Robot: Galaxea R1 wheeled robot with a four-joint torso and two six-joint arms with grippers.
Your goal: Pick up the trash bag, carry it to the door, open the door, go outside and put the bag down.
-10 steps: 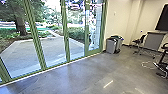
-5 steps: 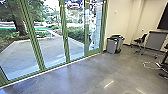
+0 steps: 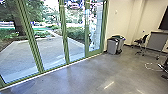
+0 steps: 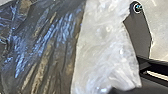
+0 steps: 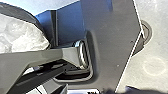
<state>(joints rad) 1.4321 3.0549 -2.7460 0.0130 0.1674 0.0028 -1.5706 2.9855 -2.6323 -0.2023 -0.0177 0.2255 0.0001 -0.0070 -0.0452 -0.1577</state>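
The trash bag hangs close to the camera in the left wrist view, with a dark, glossy, creased part (image 4: pixel 47 45) beside a whitish translucent part (image 4: pixel 102 47). White crumpled plastic (image 5: pixel 21 35) with a dark edge above it also shows in the right wrist view. How either gripper stands on the bag cannot be made out. In the head view, tall glass panels in green frames (image 3: pixel 63 32) run along the left and middle; the narrower panel at their right end has a broad green bottom rail (image 3: pixel 94 52). These panels look closed.
Grey bins (image 3: pixel 113 46) stand against the wall just right of the glass. Farther right are a chair (image 3: pixel 141 41), a grey desk (image 3: pixel 156 41) and a white cable (image 3: pixel 150 66) on the floor. Through the glass, a paved path (image 3: pixel 53 50) leads past trees.
The head view has shifted slightly, the glass frames at left sliding left and the desk and chair sliding right, as the robot moves. The bins look the same.
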